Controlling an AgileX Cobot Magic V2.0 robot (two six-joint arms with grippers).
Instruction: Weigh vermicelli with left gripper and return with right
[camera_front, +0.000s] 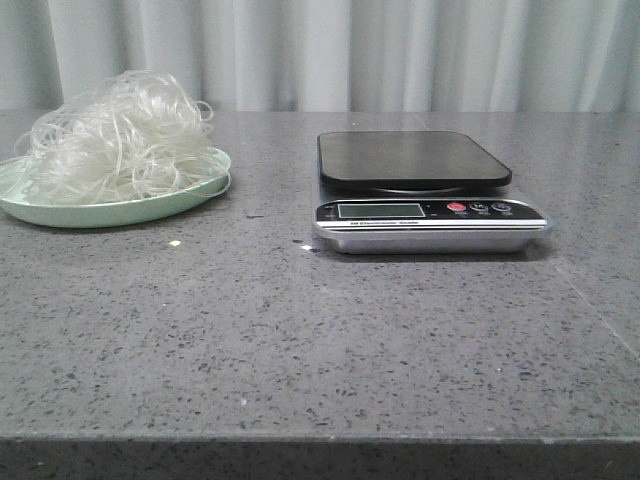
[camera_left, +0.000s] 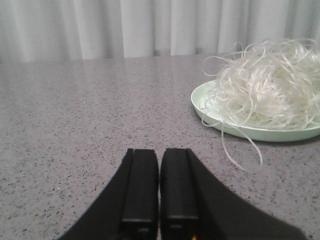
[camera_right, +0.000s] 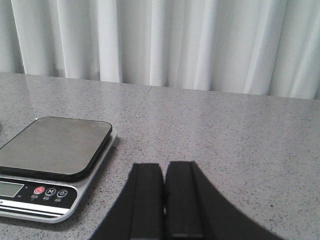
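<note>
left gripper (camera_left: 159, 200) closed, empty, right gripper (camera_right: 164, 200) closed, empty

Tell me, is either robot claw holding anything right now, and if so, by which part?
Nothing is held. The left gripper and right gripper are both shut on nothing; the vermicelli lies untouched on the plate.

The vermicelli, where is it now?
In the front view, the vermicelli is heaped on the pale green plate at the table's far left, well left of the scale, whose platform is bare.
</note>
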